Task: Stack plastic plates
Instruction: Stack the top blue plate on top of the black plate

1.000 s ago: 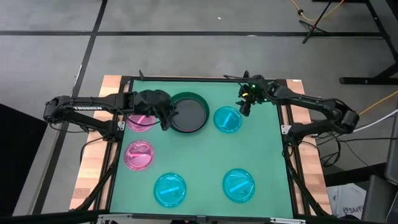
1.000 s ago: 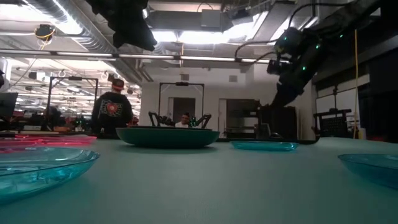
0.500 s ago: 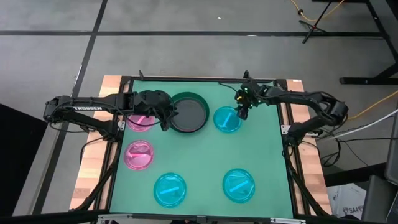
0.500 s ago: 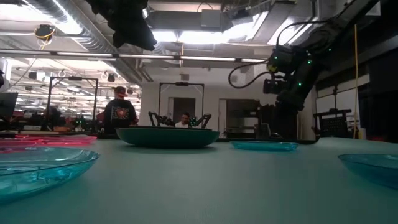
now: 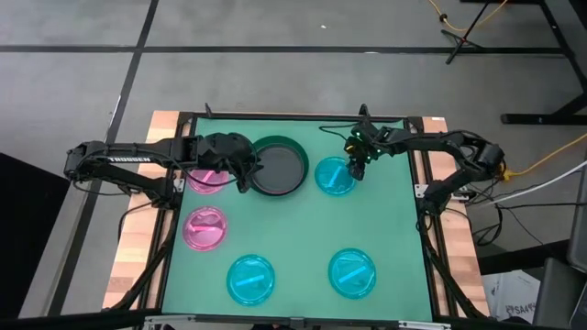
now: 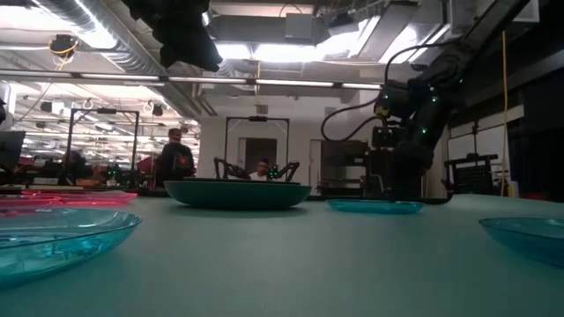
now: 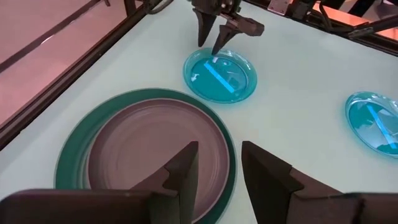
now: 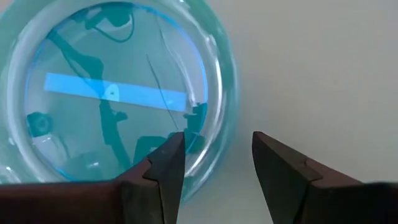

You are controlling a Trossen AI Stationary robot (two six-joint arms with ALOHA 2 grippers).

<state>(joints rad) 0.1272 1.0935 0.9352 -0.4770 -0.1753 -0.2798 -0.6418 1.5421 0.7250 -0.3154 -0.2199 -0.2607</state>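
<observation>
Right wrist view: the right gripper (image 8: 214,168) hangs low over a cyan plate's (image 8: 93,93) rim, fingers apart and empty, straddling the edge, likely to pinch it. The left gripper (image 7: 217,171), fingers parted and holding nothing, hovers by the grey plate (image 7: 152,152) nested in the green plate (image 7: 71,158) on the worktop (image 7: 298,81).

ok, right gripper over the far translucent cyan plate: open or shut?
Open. The right gripper has a clear gap between its two dark fingers, which straddle the rim of the round translucent cyan plastic plate; it grips nothing yet.
</observation>
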